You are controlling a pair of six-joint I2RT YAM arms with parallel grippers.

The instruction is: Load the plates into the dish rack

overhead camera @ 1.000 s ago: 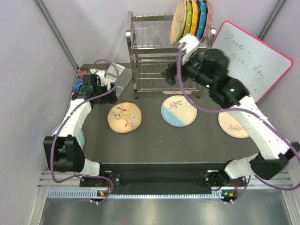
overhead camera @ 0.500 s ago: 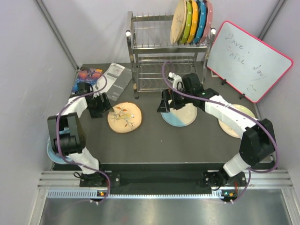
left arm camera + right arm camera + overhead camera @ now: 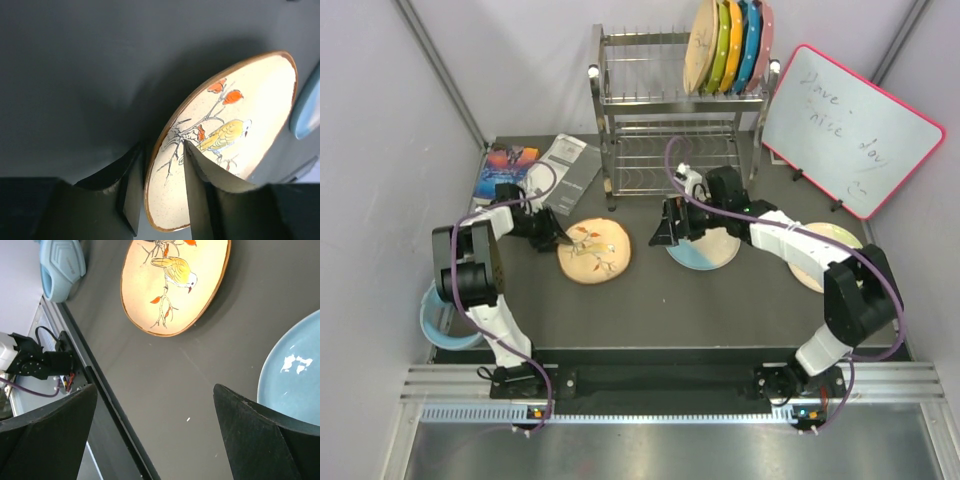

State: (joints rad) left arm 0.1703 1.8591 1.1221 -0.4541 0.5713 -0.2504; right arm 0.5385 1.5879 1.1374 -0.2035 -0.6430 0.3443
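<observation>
An orange-tinted plate with a bird on a branch lies on the dark table. My left gripper is at its left rim; in the left wrist view this plate has one finger under the rim and the other on its face, closing on it. My right gripper hangs open over bare table beside the left edge of the half-blue plate. The right wrist view shows the orange plate and the blue half. A pale plate lies at the right. One cream plate stands in the dish rack.
Green, yellow, blue and pink plates stand in the rack's top tier beside the cream one. A pink-framed whiteboard leans at the back right. Booklets lie at the back left. A light-blue object sits at the table's front left corner.
The left gripper moved onto the orange plate's left rim and is closing on it; the plate slid slightly right. The right arm came down from the rack to the half-blue plate.
</observation>
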